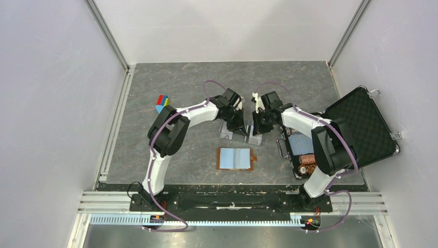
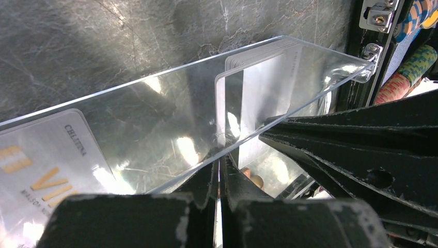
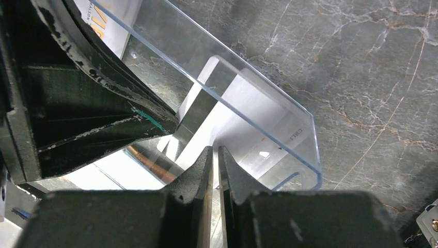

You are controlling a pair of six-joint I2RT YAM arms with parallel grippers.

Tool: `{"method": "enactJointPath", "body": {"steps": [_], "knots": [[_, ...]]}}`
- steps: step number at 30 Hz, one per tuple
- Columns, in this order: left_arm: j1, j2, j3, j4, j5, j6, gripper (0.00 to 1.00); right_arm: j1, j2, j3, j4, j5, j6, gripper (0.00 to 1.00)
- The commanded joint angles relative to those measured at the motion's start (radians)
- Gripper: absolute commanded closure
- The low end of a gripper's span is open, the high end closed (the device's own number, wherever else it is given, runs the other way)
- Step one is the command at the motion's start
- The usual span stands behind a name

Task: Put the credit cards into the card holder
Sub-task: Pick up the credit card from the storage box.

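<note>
Two-handed at the clear plastic tray (image 2: 134,113): pinched a thin pale credit card (image 2: 230,108) in the left gripper (image 2: 218,178); held the right gripper (image 3: 214,165) nearly pressed together, grip unclear. Spotted the open brown leather card holder (image 1: 235,158) on the tabletop (image 1: 170,103), nearward of the left gripper, long axis crosswise.

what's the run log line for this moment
left gripper: shut on credit card in clear tray | right gripper: shut, at clear tray | card holder: lying open, untouched

Brown card holder (image 1: 235,170), whitish gold-lettered credit cards (image 2: 51,165), grey veined table (image 1: 170,82)
</note>
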Motion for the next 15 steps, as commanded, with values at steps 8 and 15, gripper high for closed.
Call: {"method": "enactJointPath", "body": {"steps": [8, 15], "knots": [[-0.010, -0.084, -0.002, 0.075, 0.033, -0.012, 0.98, -0.055, -0.110, 0.040, 0.000, -0.063, 0.031, 0.67], [-0.005, -0.120, -0.032, 0.099, 0.028, -0.003, 0.98, -0.092, -0.141, 0.032, 0.006, -0.081, 0.038, 0.56]]}}
